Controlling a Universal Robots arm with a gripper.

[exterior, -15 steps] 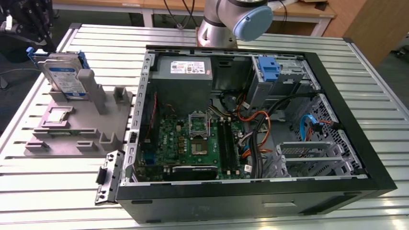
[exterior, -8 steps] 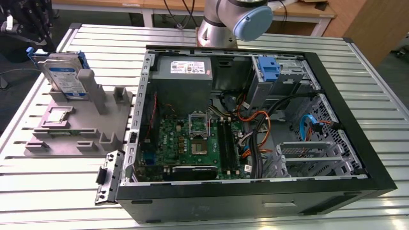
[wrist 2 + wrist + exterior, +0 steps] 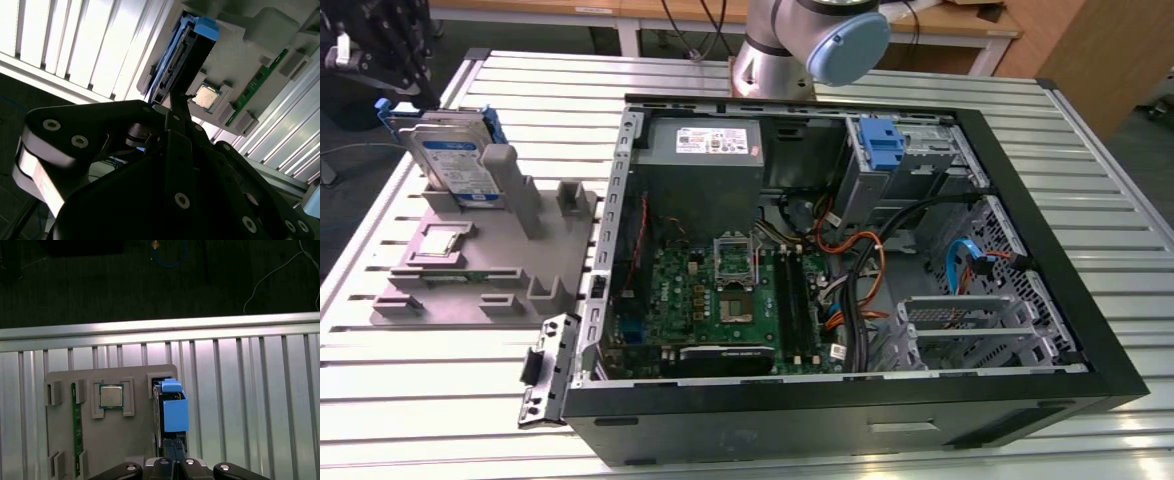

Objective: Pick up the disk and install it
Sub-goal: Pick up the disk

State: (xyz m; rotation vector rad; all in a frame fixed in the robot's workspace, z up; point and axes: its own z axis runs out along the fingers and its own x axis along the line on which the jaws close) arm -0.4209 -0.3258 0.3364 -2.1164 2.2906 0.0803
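The disk (image 3: 458, 160) stands upright on its edge in a slot at the far end of a grey holder (image 3: 480, 270), on the slatted metal worktop (image 3: 427, 400) at the exterior view's left, beside the open computer case (image 3: 1087, 340). The pincer (image 3: 173, 445) hangs just above the disk's top edge, drawn narrow and gripping nothing. A processor chip (image 3: 111, 396) lies in the holder near the disk.

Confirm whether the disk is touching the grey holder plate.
Touching. In the exterior view the disk stands upright in a slot of the grey holder plate, seated between its posts.
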